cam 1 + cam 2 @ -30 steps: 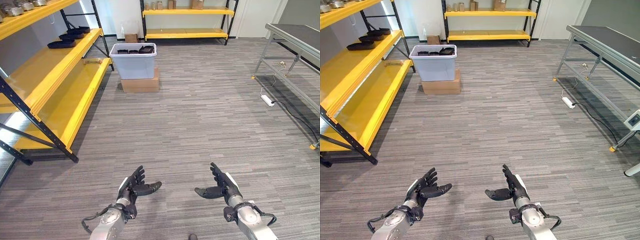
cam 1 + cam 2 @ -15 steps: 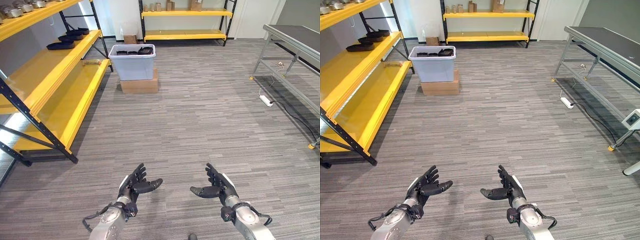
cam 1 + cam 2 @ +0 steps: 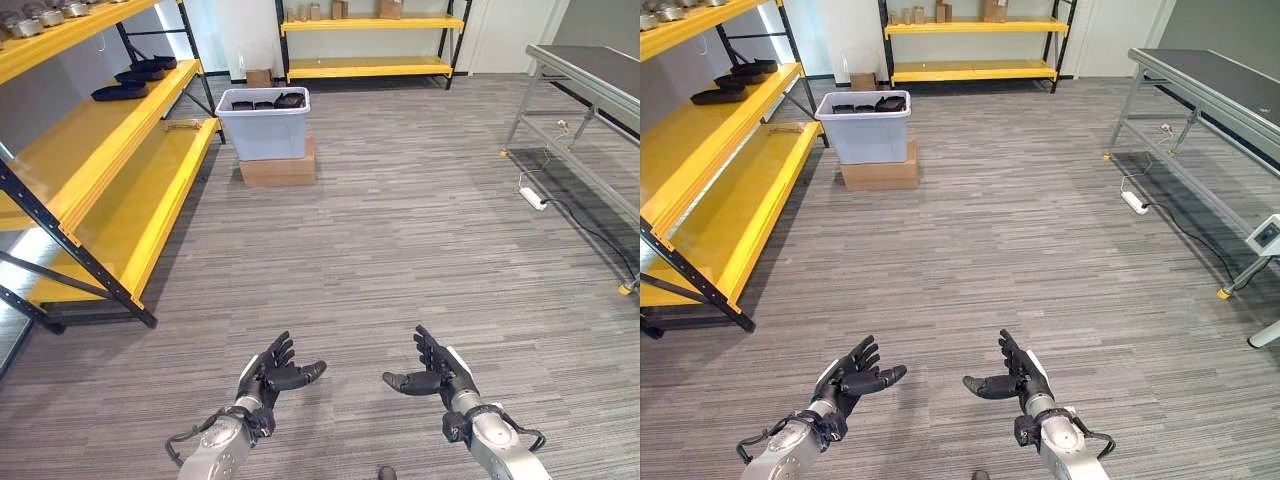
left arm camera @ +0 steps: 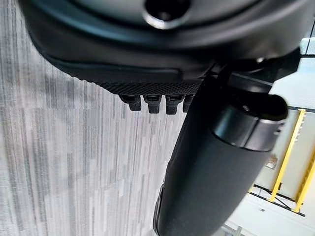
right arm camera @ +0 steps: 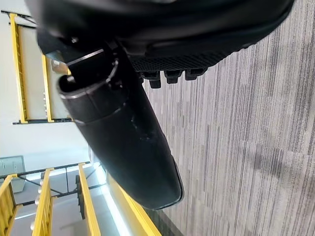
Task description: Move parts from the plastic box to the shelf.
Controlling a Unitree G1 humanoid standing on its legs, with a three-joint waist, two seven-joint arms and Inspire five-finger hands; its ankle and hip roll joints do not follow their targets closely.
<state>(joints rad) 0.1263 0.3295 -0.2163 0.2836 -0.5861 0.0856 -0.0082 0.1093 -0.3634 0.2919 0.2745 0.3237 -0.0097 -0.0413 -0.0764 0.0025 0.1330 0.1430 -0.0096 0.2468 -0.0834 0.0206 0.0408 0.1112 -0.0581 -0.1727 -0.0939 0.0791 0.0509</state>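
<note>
A pale plastic box [image 3: 265, 125] holding dark parts [image 3: 292, 99] stands on a cardboard carton [image 3: 278, 169] far ahead on the carpet. The yellow shelf [image 3: 110, 135] runs along the left, with several dark parts [image 3: 120, 91] on its middle level. My left hand [image 3: 265, 375] and right hand [image 3: 437, 370] hover high above the carpet near me, palms facing each other, fingers straight, both empty. The left thumb [image 4: 206, 167] and the right thumb [image 5: 123, 142] stand out with nothing between them and the fingers.
A second yellow shelf [image 3: 370, 40] with small boxes stands at the back wall. A grey metal table [image 3: 590, 80] is on the right, with a white power strip [image 3: 532, 199] and its cord on the floor beneath. Open carpet lies between me and the box.
The view has shifted slightly, but the box sits in almost the same spot. Both hands hold the same open pose, drifting only slightly.
</note>
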